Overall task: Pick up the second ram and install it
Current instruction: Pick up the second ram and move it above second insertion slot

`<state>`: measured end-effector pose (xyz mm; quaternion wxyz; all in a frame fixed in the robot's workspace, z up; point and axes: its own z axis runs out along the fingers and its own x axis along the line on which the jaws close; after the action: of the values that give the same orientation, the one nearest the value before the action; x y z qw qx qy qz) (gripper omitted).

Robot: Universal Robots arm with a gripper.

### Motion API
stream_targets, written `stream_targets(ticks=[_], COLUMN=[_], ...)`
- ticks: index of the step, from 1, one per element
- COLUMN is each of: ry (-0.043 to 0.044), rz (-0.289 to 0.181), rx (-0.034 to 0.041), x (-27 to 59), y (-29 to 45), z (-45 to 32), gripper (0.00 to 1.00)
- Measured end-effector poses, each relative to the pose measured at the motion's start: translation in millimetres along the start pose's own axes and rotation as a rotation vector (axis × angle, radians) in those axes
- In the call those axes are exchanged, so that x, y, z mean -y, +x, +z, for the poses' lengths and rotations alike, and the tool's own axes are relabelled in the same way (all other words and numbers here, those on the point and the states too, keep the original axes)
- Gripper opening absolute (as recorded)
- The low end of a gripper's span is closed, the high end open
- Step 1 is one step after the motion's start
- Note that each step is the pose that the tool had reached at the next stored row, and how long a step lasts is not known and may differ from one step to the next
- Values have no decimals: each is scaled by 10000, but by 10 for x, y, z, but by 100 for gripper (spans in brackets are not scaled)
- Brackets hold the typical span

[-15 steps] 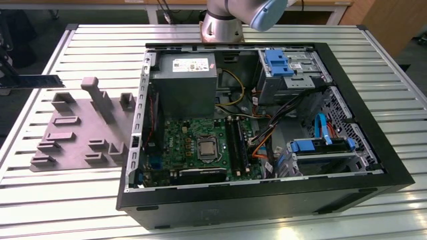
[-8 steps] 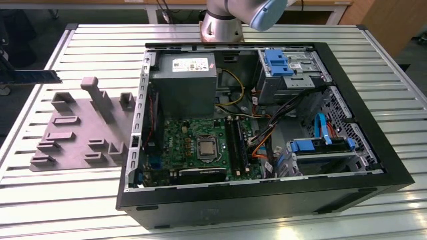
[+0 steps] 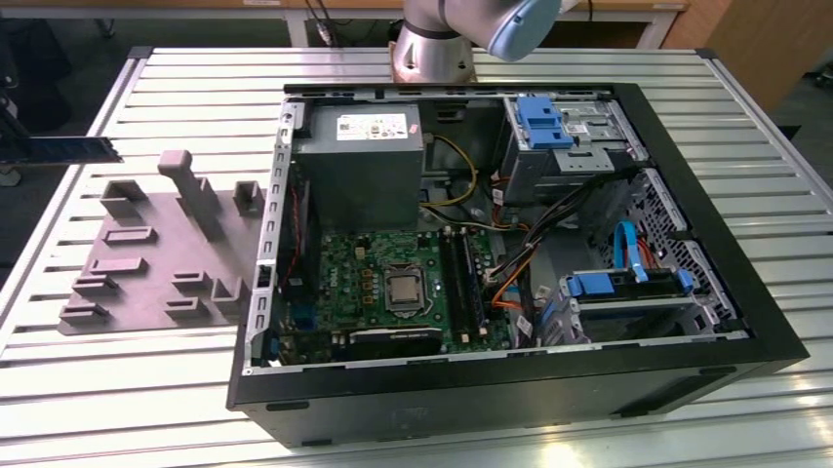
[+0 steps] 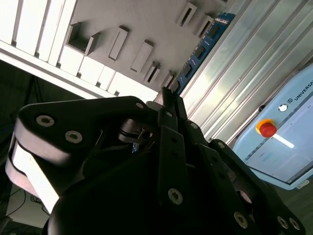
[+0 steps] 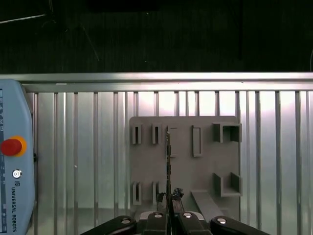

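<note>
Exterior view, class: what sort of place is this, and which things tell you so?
Probably a robotics lab bench for computer assembly: an open computer case lies on a slatted metal table beside a grey slotted fixture, near a robot arm's base, and the gripper holds the second ram.

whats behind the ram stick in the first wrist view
The grey slotted plate on the ribbed table. The second ram, edge-on in the gripper, hides a thin strip of the plate; whether a slot lies there cannot be seen.
</note>
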<state>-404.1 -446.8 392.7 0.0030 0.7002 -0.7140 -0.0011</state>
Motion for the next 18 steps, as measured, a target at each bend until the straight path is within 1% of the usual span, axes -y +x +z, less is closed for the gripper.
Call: stream_targets(ticks=[9,16,18], ry=[2,1,3], rz=[-1,0,-1], rx=[2,1,2], x=[193,406,478], y=[-3,-7,-9], z=[1,-1,-1], gripper=[14,14,14])
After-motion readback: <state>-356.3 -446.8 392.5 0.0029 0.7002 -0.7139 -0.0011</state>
